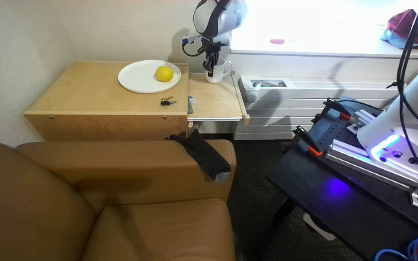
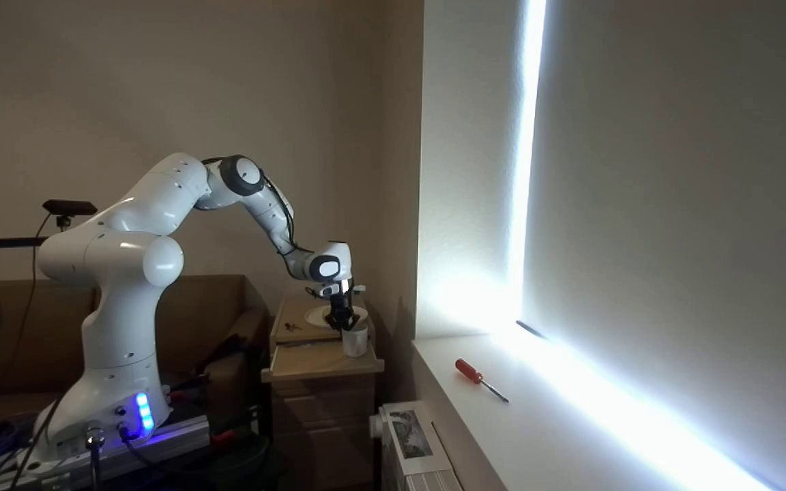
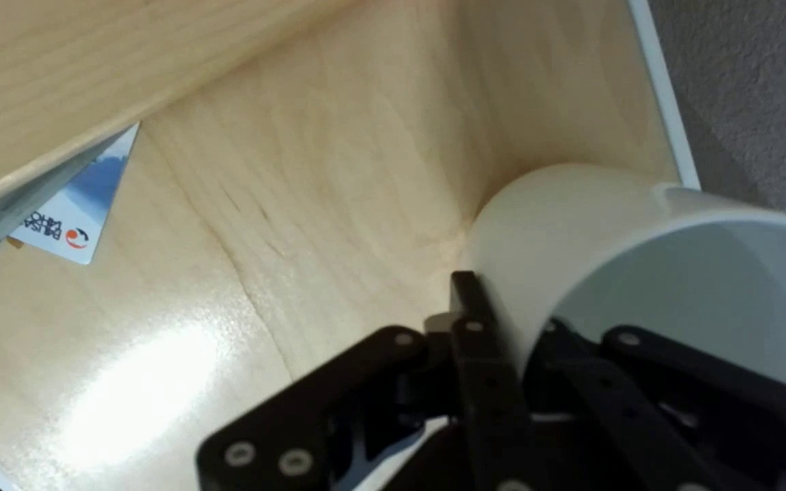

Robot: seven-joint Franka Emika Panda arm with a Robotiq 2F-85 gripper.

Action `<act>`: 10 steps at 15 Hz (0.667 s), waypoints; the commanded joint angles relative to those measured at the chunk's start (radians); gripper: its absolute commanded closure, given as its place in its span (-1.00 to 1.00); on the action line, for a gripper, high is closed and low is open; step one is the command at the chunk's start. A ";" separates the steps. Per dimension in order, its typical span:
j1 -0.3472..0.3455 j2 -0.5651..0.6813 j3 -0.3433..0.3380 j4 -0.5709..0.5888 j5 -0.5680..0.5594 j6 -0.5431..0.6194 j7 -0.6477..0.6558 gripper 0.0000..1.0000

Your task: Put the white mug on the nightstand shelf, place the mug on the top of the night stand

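The white mug (image 1: 216,74) stands upright on the nightstand's pulled-out shelf (image 1: 216,103), its handle towards the shelf's outer edge. It also shows in an exterior view (image 2: 355,342) and in the wrist view (image 3: 557,218), where its open mouth faces the camera. My gripper (image 1: 211,67) points down at the mug's rim. In the wrist view the gripper (image 3: 516,327) has one finger outside the mug's wall and the other inside, shut on the wall between them. The inner fingertip is hidden by the mug. The nightstand's top (image 1: 96,90) is tan wood, higher than the shelf.
On the top lie a white plate (image 1: 136,78) with a yellow lemon (image 1: 164,74) and some keys (image 1: 167,102). A card (image 3: 86,211) lies on the shelf by the nightstand's edge. A brown armchair (image 1: 122,159) with a dark sock-like cloth (image 1: 205,154) stands in front. A wall is close behind.
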 commanded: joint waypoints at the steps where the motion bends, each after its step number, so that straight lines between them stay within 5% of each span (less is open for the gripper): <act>1: 0.024 -0.021 -0.030 -0.005 -0.050 -0.030 -0.010 0.98; 5: 0.073 -0.097 -0.067 -0.056 -0.140 -0.022 -0.041 0.98; 6: 0.028 -0.147 -0.009 -0.076 -0.277 -0.002 0.013 0.98; 10: 0.040 -0.327 0.041 -0.145 -0.503 0.018 -0.035 0.98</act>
